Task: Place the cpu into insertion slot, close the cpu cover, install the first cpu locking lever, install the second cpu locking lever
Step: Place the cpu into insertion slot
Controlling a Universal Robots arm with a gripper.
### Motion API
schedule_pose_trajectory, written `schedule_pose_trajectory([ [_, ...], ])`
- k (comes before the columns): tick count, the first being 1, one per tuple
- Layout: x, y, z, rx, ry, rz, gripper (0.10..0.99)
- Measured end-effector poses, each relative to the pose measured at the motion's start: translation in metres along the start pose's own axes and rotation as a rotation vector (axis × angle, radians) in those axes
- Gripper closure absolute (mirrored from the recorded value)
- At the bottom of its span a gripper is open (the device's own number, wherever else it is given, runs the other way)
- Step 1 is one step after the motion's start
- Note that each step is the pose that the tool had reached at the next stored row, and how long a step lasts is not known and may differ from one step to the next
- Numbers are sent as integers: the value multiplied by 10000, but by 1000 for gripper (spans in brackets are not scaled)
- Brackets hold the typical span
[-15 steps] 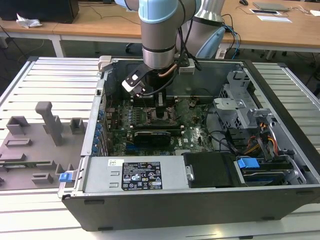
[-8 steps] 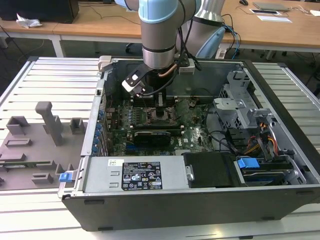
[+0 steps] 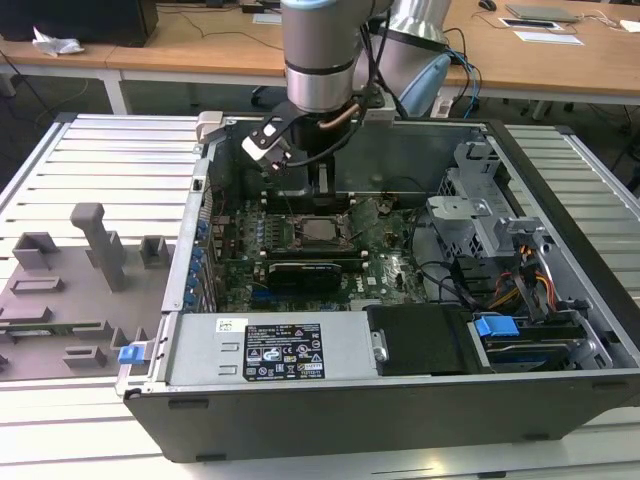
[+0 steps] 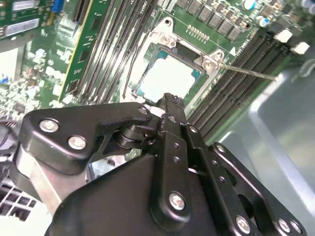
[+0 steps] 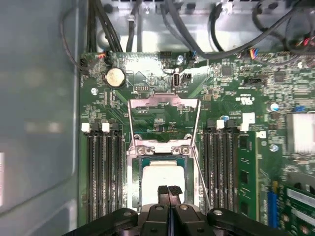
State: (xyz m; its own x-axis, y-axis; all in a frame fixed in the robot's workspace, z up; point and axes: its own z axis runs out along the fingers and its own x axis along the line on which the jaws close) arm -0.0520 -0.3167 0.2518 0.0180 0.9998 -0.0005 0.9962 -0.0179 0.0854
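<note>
While the cpu (image 5: 160, 176) lies in the insertion slot (image 5: 136, 169), the cpu cover (image 5: 164, 103) stands flipped open. Over the cpu, the gripper (image 5: 168, 189) has its fingers pressed together, gripping nothing.

In the exterior view we look down from a height across the whole open computer case (image 3: 350, 420), while both wrist views ride close over its green motherboard (image 5: 147, 78), the first squarely, the second aslant, sharing the cpu (image 5: 157, 172).
</note>
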Motion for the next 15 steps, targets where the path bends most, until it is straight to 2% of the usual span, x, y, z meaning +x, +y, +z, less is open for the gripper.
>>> schedule_pose_trajectory([
  [5, 0, 14, -167, 1, 0, 1, 980],
  [10, 0, 16, -184, 13, 2, 2, 980],
  [12, 0, 23, -183, 284, 5, 2, 980],
  [15, 0, 23, -182, 316, 6, 2, 980],
])
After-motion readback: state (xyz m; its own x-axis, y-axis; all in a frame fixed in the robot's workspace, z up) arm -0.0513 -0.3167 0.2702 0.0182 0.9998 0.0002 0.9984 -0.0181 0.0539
